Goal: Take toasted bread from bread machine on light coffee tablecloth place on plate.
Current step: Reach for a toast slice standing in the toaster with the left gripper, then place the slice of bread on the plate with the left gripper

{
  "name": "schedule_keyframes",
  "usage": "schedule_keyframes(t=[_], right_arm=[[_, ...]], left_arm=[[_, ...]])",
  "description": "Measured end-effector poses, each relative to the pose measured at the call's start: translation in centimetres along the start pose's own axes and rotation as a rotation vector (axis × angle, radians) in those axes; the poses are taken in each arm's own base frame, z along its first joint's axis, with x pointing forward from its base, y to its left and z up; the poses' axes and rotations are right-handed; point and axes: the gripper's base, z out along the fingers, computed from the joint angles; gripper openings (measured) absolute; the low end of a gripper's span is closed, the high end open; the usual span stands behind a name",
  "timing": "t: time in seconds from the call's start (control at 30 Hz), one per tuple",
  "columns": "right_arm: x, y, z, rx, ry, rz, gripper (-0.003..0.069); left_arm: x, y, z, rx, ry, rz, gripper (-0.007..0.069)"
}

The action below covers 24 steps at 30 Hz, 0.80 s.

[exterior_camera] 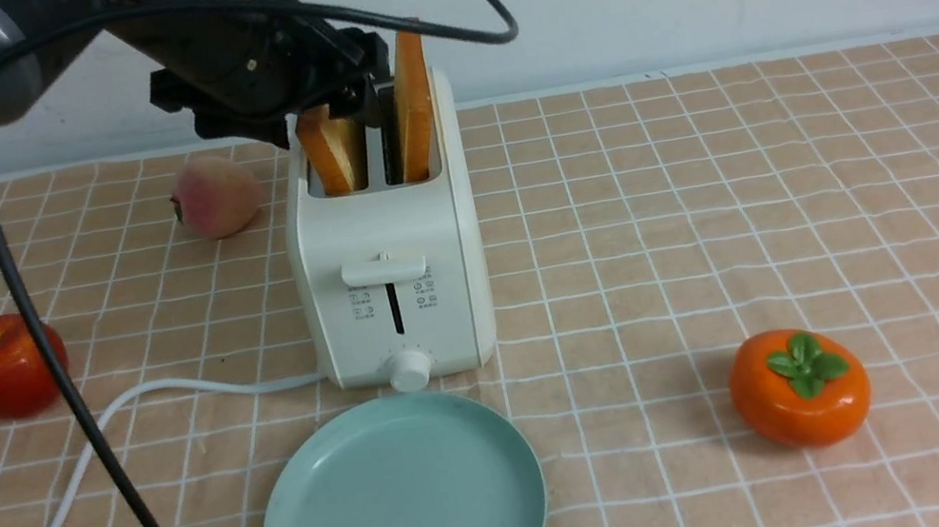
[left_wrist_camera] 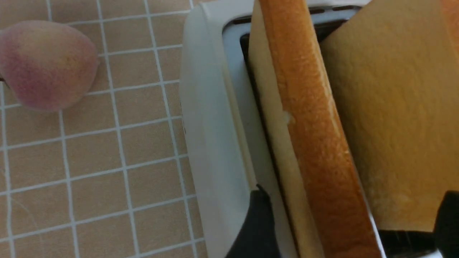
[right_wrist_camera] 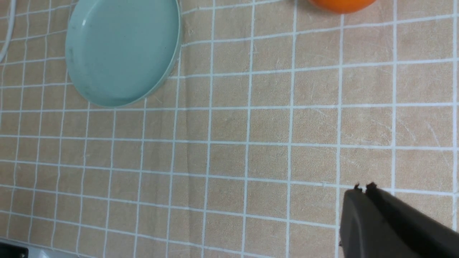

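The cream-white bread machine [exterior_camera: 388,263] stands on the light coffee tablecloth [exterior_camera: 711,211]. Two slices of toasted bread stick up from its slots: a lower one [exterior_camera: 333,147] on the left and a taller one [exterior_camera: 414,104] on the right. My left gripper [exterior_camera: 348,96] hovers over the toaster top, open. In the left wrist view its jaws [left_wrist_camera: 353,211] stand wide apart around the crust-edged slice [left_wrist_camera: 312,125], beside the other slice's face [left_wrist_camera: 394,107]. The mint-green plate [exterior_camera: 403,517] lies bare in front of the toaster. My right gripper [right_wrist_camera: 364,186] is shut above bare cloth, with the plate [right_wrist_camera: 122,53] off to one side.
A peach [exterior_camera: 216,195] lies left of the toaster and a red apple [exterior_camera: 8,366] further left. An orange persimmon [exterior_camera: 799,387] sits at the front right. The toaster's white cord [exterior_camera: 163,390] and my arm's black cable [exterior_camera: 64,374] cross the left side.
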Motion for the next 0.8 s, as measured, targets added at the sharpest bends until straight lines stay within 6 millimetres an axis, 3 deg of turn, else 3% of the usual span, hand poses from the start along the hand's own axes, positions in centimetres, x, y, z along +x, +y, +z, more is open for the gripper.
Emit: schedule_keyframes(t=[0.07, 0.23, 0.27, 0.37, 0.5, 0.57, 0.63, 0.73, 0.8], right_arm=[[0.0, 0.0, 0.0, 0.0, 0.003, 0.0, 0.0006], [0.1, 0.0, 0.0, 0.0, 0.006, 0.0, 0.0013], [0.1, 0.0, 0.0, 0.0, 0.006, 0.0, 0.0013], [0.1, 0.1, 0.0, -0.011, 0.006, 0.005, 0.0016], [0.0, 0.4, 0.0, -0.042, 0.004, 0.018, 0.002], [-0.1, 0.5, 0.0, -0.052, -0.011, 0.023, 0.0022], [-0.2, 0.5, 0.0, -0.052, -0.027, 0.017, 0.0022], [-0.4, 0.5, 0.0, -0.052, -0.04, 0.003, 0.0027], [-0.4, 0.5, 0.0, -0.053, -0.041, -0.002, 0.0029]], left_arm=[[0.1, 0.1, 0.4, -0.001, 0.005, -0.003, 0.051], [0.3, 0.1, -0.3, -0.011, 0.041, -0.024, 0.0085], [0.3, 0.1, -0.5, -0.013, 0.045, -0.03, 0.0072], [-0.4, -0.4, -4.5, -0.014, 0.009, -0.074, 0.0088], [-0.8, -1.4, -11.8, 0.035, -0.044, -0.084, 0.0088], [-0.5, -2.1, -16.4, 0.084, -0.077, -0.072, 0.0088], [0.1, -2.4, -19.6, 0.114, -0.087, -0.058, 0.0088], [1.7, -2.5, -22.6, 0.129, -0.066, -0.052, 0.0088], [3.3, -2.2, -22.8, 0.125, -0.015, -0.058, 0.0088]])
